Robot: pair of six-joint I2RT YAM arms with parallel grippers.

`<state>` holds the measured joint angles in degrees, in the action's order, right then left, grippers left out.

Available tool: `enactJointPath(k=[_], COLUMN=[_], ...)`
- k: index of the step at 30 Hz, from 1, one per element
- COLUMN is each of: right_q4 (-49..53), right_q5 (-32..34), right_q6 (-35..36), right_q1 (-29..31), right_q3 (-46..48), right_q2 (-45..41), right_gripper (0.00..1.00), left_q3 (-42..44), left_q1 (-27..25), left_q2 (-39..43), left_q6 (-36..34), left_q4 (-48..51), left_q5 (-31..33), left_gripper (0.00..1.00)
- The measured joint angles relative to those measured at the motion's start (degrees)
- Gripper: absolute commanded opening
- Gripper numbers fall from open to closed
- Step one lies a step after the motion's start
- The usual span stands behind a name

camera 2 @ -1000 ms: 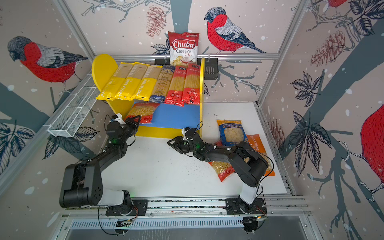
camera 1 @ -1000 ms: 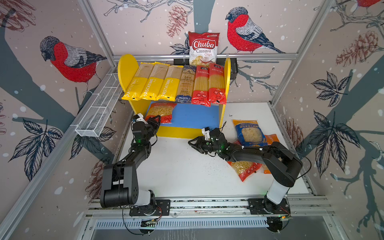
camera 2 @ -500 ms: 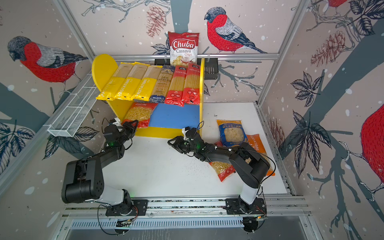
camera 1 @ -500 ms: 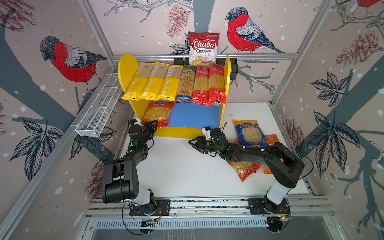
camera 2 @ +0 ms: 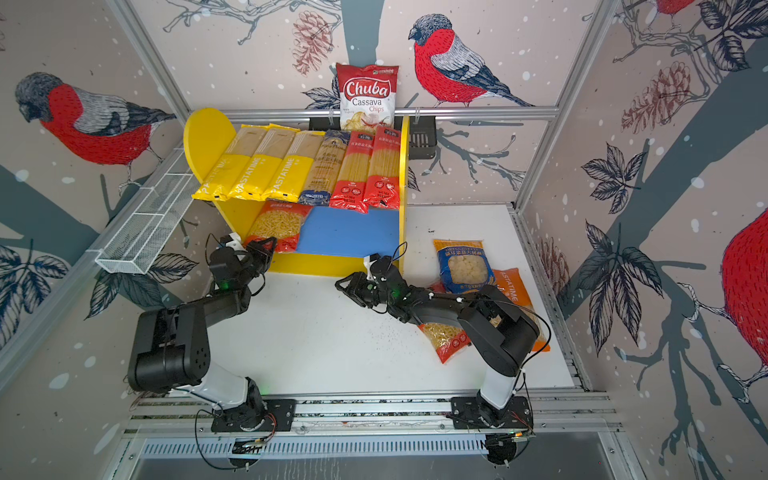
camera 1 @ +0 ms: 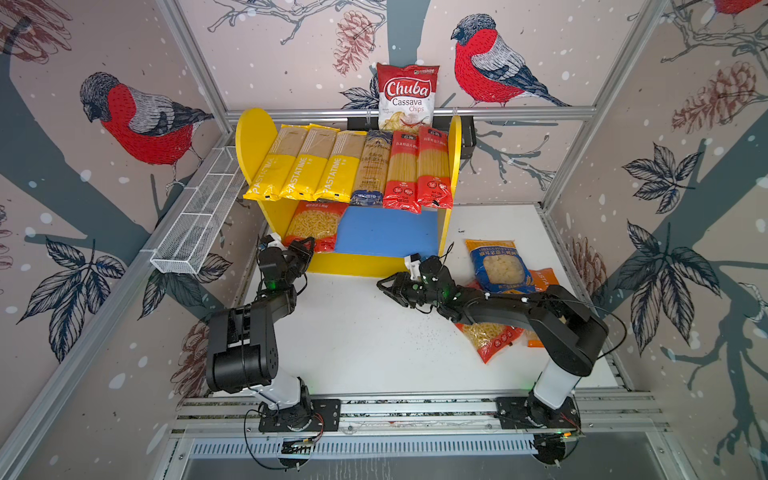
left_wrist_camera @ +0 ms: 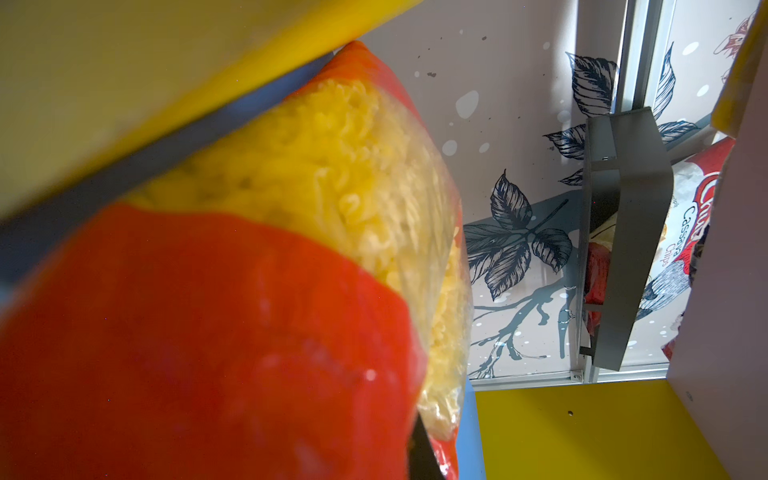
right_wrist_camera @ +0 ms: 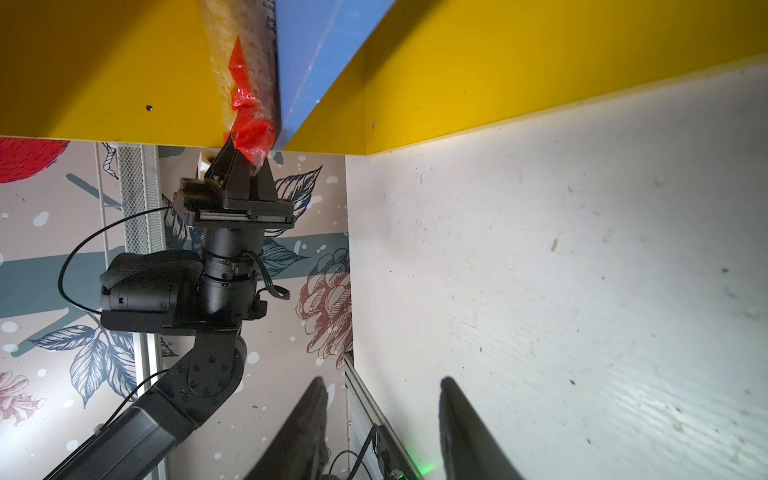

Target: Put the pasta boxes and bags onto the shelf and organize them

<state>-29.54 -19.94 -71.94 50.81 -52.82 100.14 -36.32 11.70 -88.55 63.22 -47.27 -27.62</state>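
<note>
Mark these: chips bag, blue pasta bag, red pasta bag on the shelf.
chips bag (camera 1: pixel 407 97): in a top view, middle of its front.
blue pasta bag (camera 1: pixel 496 268): in a top view, its clear window.
red pasta bag (camera 1: pixel 311 224): in a top view, its clear window.

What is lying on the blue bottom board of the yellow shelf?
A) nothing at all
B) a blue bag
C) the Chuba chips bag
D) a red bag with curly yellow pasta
D: in both top views the red bag of curly yellow pasta lies on the left end of the blue lower board of the shelf, while the blue bag lies out on the table.
</note>
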Motion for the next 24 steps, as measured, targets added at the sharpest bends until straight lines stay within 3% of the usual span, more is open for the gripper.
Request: enactJointPath(k=[5,9,15,24], right_q4=[0.07,0.04,0.33,7.91], right_q5=[0.0,0.0,0.0,3.15], right_q6=[0.02,0.02,0.28,6.29], right_q1=[0.02,0.15,-0.09,-0.46], right_q3=[-0.61,-0.74,-0.52,2.25], right_q2=[0.55,0.72,0.57,-4.31], right_gripper=[0.45,0.45,0.45,0.46], left_q3=[0.74,0.7,-0.26,1.62], left_q1=[0.61,0.83,0.94,1.09], left_q2=[2.03,4.39,10.58,21.35], left_q6=[0.04,-0.15,-3.23,-9.03], left_q4=[2.29,4.57,14.93,34.47], left_q5=[-0.26,-0.63,1.03,6.82], left_gripper=[0.45,0.52,0.7,0.74])
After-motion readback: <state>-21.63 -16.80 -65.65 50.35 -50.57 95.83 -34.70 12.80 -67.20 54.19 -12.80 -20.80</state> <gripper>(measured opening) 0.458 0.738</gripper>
